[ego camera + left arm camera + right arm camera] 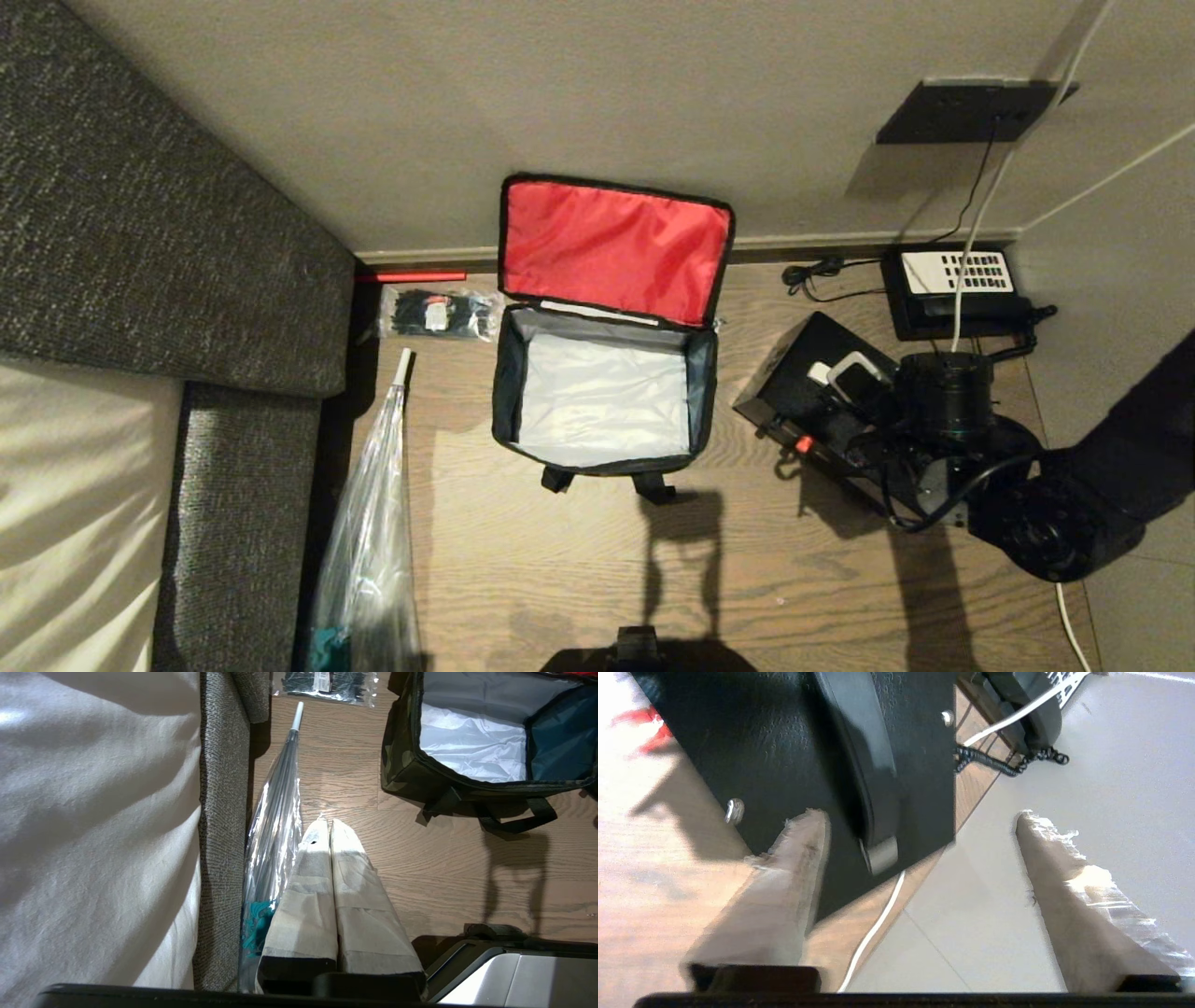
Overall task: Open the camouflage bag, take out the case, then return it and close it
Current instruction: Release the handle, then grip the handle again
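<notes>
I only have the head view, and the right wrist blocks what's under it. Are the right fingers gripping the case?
Observer: No. The right gripper is open, one of its fingers over the case, the other in front of the pale wall.
Operator: Where's the strap handle?
Observer: The strap handle runs across the case's face, its end between the spread fingers, ungripped.
Operator: And the left gripper?
Observer: The left gripper is shut, hanging over the wood floor beside the clear umbrella.

Camouflage bag (607,392) open, empty; case (812,392) on floor beside, right.
</notes>
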Motion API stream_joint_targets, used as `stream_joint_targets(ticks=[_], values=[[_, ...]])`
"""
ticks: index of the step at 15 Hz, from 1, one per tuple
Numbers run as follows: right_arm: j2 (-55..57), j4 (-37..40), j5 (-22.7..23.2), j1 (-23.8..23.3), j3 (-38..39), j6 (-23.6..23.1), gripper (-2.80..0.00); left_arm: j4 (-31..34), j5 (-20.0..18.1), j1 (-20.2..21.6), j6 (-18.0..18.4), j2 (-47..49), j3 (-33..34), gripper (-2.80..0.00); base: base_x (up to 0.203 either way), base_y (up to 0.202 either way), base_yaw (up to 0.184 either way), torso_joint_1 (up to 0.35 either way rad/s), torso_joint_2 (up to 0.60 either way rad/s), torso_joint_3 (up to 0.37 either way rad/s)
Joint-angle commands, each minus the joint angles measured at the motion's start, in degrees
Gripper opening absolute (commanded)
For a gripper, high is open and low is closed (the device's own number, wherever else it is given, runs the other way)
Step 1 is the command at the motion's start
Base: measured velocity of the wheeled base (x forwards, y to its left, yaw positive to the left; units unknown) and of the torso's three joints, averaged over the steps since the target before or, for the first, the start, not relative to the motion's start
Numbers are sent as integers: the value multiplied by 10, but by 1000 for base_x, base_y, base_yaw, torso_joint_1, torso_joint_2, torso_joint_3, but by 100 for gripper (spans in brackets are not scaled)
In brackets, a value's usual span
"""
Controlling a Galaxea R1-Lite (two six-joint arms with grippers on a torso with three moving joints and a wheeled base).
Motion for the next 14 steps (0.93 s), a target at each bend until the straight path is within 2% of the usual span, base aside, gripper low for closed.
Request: stream_joint_targets(ticks=[1, 5, 8, 11, 13, 14], values=[[-125, 34, 4, 11, 34, -2, -280, 0, 0, 1, 0, -1, 2, -280, 0, 0, 0, 0, 0, 0], [-368, 191, 7, 14, 79, 10, -280, 0, 0, 0, 0, -1, 2, -280, 0, 0, 0, 0, 0, 0], [-539, 303, 9, 15, 110, 51, -280, 0, 0, 0, 0, -1, 2, -280, 0, 0, 0, 0, 0, 0], [-709, 488, 15, -12, 118, 102, -280, 0, 0, 0, 0, -1, 2, -280, 0, 0, 0, 0, 0, 0], [-805, 597, 67, -46, 134, 172, -280, 0, 0, 0, 0, -1, 2, -280, 0, 0, 0, 0, 0, 0], [-856, 619, 128, -67, 154, 220, -280, 0, 0, 0, 0, -1, 2, -280, 0, 0, 0, 0, 0, 0]])
